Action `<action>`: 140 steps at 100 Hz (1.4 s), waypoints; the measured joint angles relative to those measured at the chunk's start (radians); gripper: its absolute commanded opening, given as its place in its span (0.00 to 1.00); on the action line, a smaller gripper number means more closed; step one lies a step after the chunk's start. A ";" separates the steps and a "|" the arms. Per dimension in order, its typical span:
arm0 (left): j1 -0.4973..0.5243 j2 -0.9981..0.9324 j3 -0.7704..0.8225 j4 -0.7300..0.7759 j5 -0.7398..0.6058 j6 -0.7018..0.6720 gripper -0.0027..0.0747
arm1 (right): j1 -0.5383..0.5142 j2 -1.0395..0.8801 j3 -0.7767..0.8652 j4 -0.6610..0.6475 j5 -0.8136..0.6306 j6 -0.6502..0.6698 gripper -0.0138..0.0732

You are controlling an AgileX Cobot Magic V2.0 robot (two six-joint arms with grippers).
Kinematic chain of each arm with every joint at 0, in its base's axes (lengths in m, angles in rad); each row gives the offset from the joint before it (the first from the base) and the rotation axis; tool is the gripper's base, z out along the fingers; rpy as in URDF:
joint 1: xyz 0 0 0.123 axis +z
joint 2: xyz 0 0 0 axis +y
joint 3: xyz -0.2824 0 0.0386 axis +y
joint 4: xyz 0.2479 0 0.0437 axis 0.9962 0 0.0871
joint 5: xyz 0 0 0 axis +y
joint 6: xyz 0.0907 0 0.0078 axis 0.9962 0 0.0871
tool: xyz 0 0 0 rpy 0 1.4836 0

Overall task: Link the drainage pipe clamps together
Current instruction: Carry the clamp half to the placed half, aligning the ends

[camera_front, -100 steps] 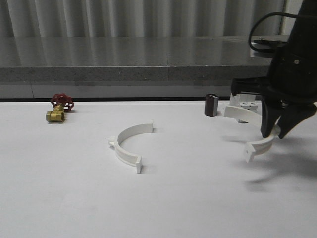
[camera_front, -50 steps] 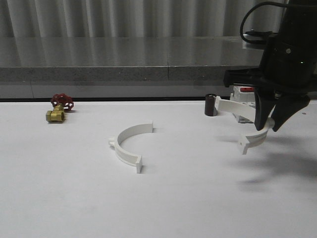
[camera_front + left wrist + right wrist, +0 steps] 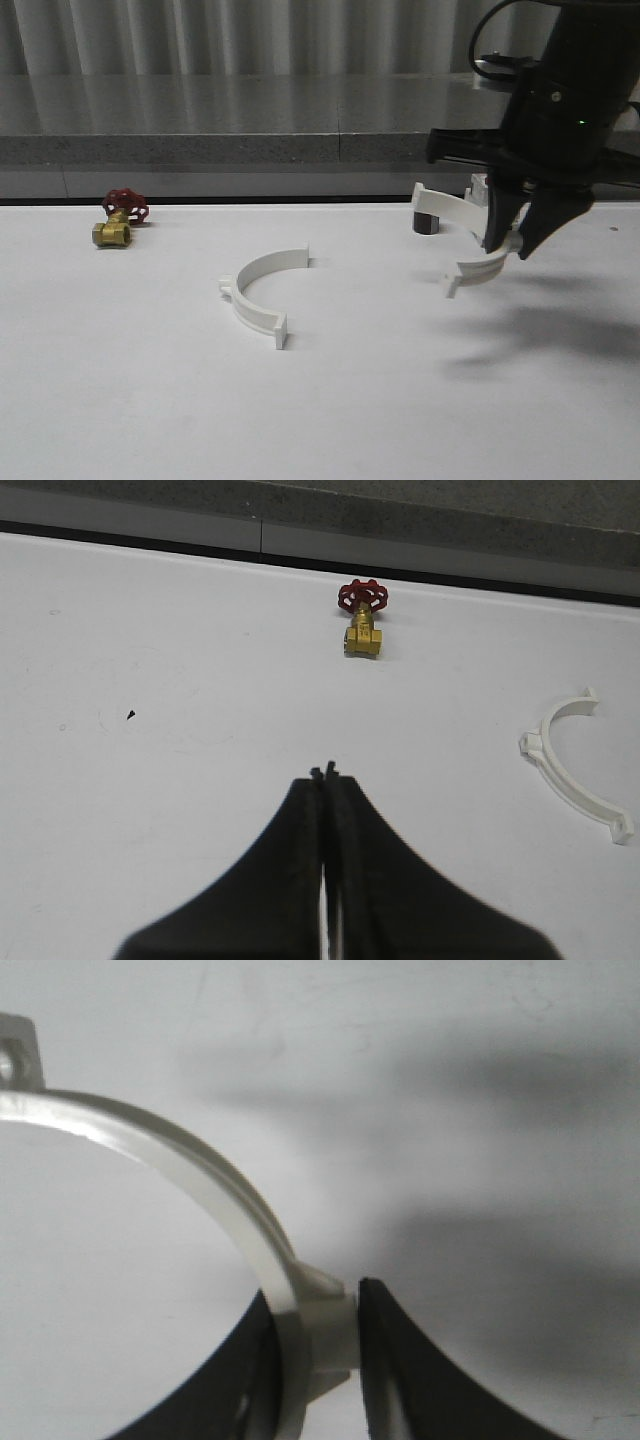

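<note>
One white half-ring drainage pipe clamp lies flat on the white table, left of centre, also seen in the left wrist view. The second clamp hangs above the table at the right, held at its middle by my right gripper, which is shut on it. In the right wrist view the clamp's arc runs up from the black fingers to an end tab with a hole. My left gripper is shut with nothing in it, over bare table.
A brass valve with a red handwheel sits at the far left near the back edge. A small dark cylinder and a white part stand behind the held clamp. A grey ledge runs along the back.
My right gripper has lifted the held clamp off the table and carried it leftward, toward the clamp lying flat. The left arm and the flat clamp have not moved.
</note>
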 measured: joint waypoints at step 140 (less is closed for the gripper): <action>0.000 0.000 0.000 0.000 0.000 0.000 0.01 | 0.229 0.326 -0.283 -0.139 0.060 0.372 0.27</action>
